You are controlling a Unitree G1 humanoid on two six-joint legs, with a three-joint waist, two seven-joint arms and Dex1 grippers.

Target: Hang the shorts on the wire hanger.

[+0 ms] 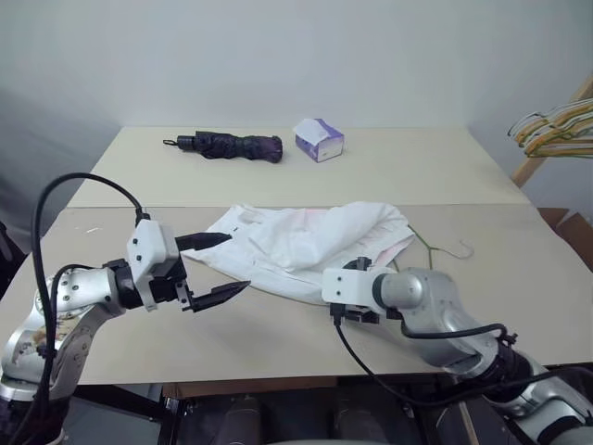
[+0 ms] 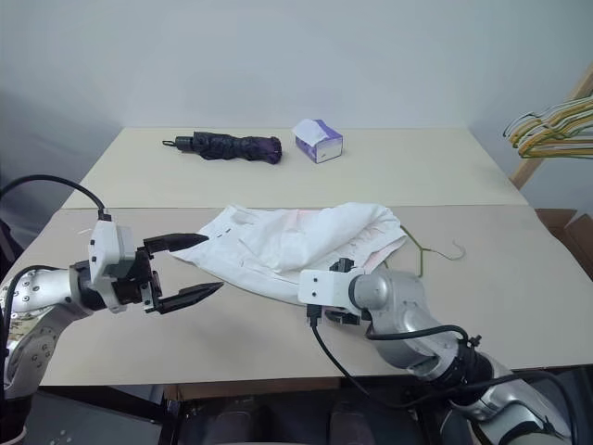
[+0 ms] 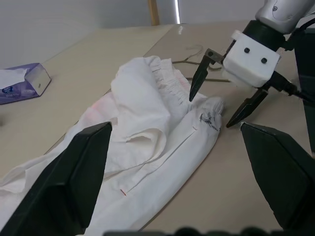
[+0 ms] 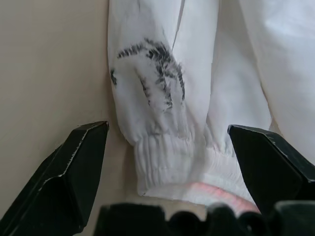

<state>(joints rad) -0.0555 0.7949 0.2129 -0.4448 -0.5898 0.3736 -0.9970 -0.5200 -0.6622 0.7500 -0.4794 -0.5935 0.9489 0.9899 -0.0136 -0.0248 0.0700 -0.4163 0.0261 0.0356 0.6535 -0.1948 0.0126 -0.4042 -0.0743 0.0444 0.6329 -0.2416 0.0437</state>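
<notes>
Plainly the shorts (image 1: 310, 243) lie crumpled mid-tabletop (image 1: 278, 338), long axis running across it, waistband end toward the hanger (image 2: 435, 250), which pokes out from under that edge; right end effector (image 3: 222, 96) hovers released just over the near hem with its dark marks; left end effector (image 1: 215, 269), also released, waits beside the far end of the shorts; judging by this, pinch one cloth layer at the hem, not the bunch, and lift clear before threading the wire
</notes>
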